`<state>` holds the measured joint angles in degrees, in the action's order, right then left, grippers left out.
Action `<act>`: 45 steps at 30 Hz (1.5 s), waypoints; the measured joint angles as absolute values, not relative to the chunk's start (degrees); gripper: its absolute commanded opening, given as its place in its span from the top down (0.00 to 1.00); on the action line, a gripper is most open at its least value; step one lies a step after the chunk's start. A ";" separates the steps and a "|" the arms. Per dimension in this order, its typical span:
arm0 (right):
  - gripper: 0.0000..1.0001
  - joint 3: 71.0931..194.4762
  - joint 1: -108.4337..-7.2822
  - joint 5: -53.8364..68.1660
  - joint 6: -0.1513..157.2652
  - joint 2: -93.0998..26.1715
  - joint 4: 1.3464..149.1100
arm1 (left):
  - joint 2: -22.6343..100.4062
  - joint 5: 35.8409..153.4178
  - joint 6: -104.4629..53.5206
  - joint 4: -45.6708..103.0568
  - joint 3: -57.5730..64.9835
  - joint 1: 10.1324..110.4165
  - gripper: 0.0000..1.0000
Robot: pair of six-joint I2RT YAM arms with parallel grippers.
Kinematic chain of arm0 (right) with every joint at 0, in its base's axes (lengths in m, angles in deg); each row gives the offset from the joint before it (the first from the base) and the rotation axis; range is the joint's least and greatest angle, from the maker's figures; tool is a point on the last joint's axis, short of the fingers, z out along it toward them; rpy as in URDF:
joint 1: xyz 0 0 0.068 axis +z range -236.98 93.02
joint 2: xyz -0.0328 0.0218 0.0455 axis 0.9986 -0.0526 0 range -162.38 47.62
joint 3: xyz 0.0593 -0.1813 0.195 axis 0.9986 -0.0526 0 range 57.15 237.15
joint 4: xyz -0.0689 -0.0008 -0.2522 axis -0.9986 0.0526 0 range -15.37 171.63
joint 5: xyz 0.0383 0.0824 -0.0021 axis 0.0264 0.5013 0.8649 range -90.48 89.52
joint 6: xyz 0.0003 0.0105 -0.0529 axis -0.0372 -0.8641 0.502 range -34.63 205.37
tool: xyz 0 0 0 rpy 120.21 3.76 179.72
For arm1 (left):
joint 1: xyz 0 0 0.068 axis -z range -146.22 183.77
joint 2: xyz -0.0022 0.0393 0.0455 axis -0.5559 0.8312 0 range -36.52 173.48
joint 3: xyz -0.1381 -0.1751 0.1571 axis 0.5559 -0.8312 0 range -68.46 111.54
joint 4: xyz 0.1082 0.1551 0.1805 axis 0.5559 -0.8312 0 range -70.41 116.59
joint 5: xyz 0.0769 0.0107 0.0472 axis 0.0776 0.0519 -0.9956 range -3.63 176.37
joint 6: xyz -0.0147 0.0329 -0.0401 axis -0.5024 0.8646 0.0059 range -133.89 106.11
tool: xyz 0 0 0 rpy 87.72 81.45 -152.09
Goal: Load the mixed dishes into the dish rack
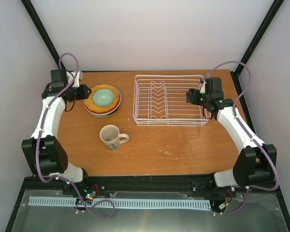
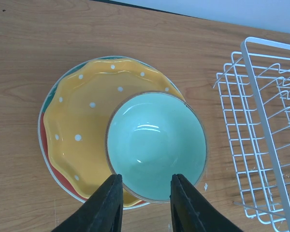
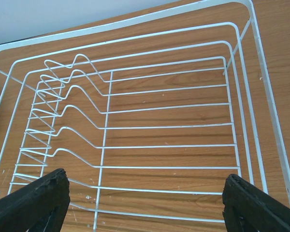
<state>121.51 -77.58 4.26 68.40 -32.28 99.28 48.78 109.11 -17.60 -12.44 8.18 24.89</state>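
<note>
A small teal bowl (image 1: 103,96) sits on an orange-yellow scalloped plate (image 1: 92,98), stacked on a red-and-teal plate (image 1: 97,113) at the table's back left. In the left wrist view the bowl (image 2: 156,145) lies off-centre on the yellow plate (image 2: 79,130), with the red-and-teal plate (image 2: 67,184) under it. My left gripper (image 1: 85,93) (image 2: 144,191) is partly open, its tips just over the bowl's near rim. A cream picture mug (image 1: 110,137) stands upright in front. My right gripper (image 1: 189,95) (image 3: 145,203) is wide open over the empty white dish rack (image 1: 169,100) (image 3: 174,111). No white floral plate shows.
The rack's left edge (image 2: 261,125) stands close to the right of the plate stack. Black frame posts rise at both back corners. White specks dot the wooden table (image 1: 159,145) in front of the rack.
</note>
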 measured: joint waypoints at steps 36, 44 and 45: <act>0.15 121.62 -77.58 7.47 68.14 -32.87 98.73 | 55.36 107.45 -17.62 -14.18 7.61 24.89 0.74; 0.15 121.62 -77.58 7.95 67.96 -33.20 97.99 | 59.46 104.74 -17.64 -14.56 7.61 24.93 0.73; 0.15 121.62 -77.58 7.99 67.96 -33.22 97.92 | 59.73 104.56 -17.64 -14.64 7.65 25.02 0.72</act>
<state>121.62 -77.58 7.99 67.96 -33.22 97.92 59.73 104.56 -17.64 -14.64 7.65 25.02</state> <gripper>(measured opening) 0.851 0.261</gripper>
